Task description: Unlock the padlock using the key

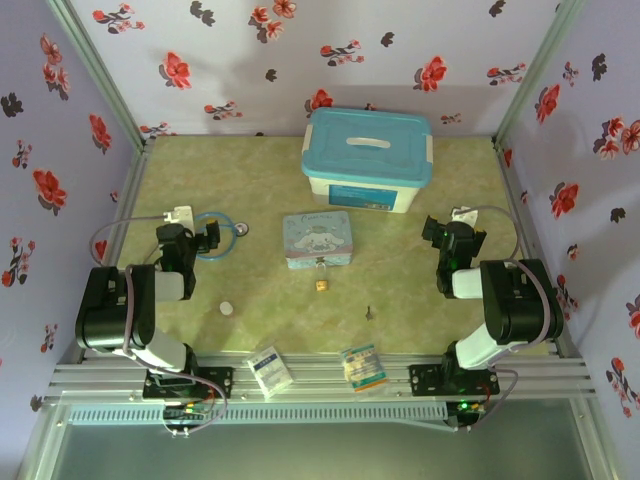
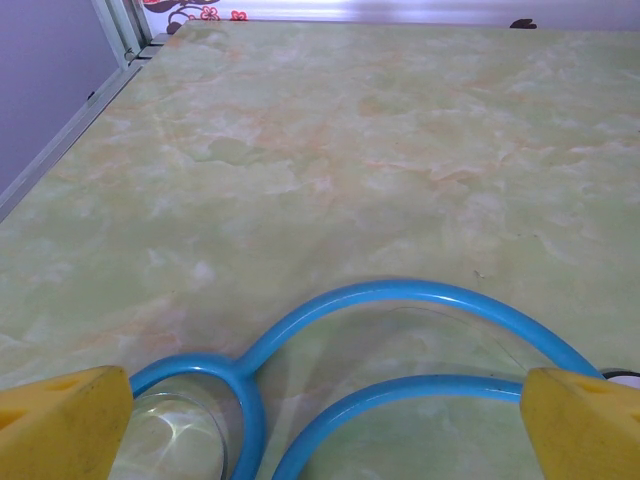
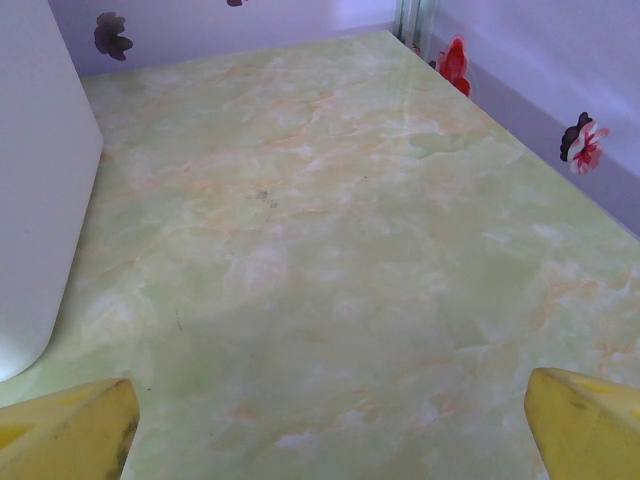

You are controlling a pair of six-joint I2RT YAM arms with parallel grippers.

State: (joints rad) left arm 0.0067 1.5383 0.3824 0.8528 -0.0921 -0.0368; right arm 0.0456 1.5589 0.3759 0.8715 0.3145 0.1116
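Observation:
The padlock (image 1: pixel 322 285), a tiny brass block with a thin silver shackle, lies on the green marbled table just in front of the pale-blue cartoon tin (image 1: pixel 317 240). The key (image 1: pixel 370 312), small and dark, lies alone a little to the padlock's right and nearer the arms. My left gripper (image 1: pixel 205 238) (image 2: pixel 325 430) stands open at the table's left, over a blue toy stethoscope (image 2: pixel 400 295), far from the padlock. My right gripper (image 1: pixel 437 232) (image 3: pixel 325 430) stands open at the right over bare table. Nothing is between either pair of yellow fingertips (image 2: pixel 60 425) (image 3: pixel 590 420).
A white box with a blue lid (image 1: pixel 368 158) (image 3: pixel 40 180) stands at the back centre. A small white disc (image 1: pixel 227 309) lies front left. Two small packets (image 1: pixel 270 370) (image 1: pixel 362 365) rest on the front rail. Flowered walls close in three sides.

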